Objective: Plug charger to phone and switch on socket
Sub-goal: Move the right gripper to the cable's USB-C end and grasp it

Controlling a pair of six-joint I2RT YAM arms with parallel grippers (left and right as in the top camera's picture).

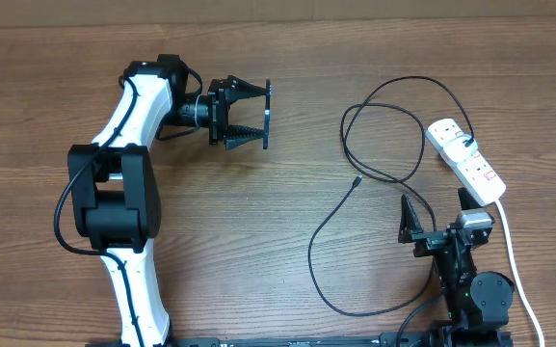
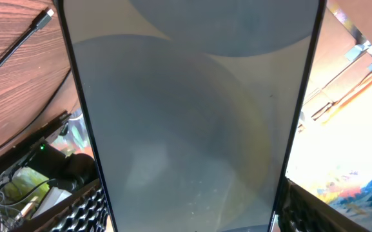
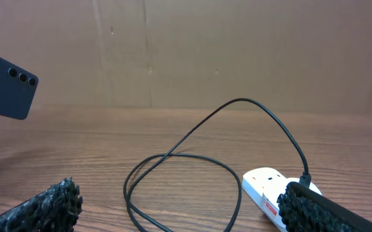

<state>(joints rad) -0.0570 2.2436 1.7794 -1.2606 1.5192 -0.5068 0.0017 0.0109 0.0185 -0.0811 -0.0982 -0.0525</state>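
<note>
My left gripper (image 1: pixel 254 115) hovers over the upper middle of the table, shut on the phone (image 1: pixel 267 114), which the overhead view shows edge-on. In the left wrist view the phone's pale screen (image 2: pixel 186 122) fills the space between the ribbed fingers (image 2: pixel 82 209). The right wrist view catches its dark back with camera lenses (image 3: pixel 5 80). The charger (image 1: pixel 383 135) loops over the table, its connector (image 1: pixel 356 180) lying free. The white socket (image 1: pixel 465 161) lies at the right with the charger plugged in. My right gripper (image 1: pixel 436 207) stands open and empty, close to the socket (image 3: pixel 266 187).
The left arm's white and black body (image 1: pixel 114 193) takes up the left side of the table. A thick white cord (image 1: pixel 509 241) runs from the socket toward the front edge. A brown wall (image 3: pixel 205 51) backs the table.
</note>
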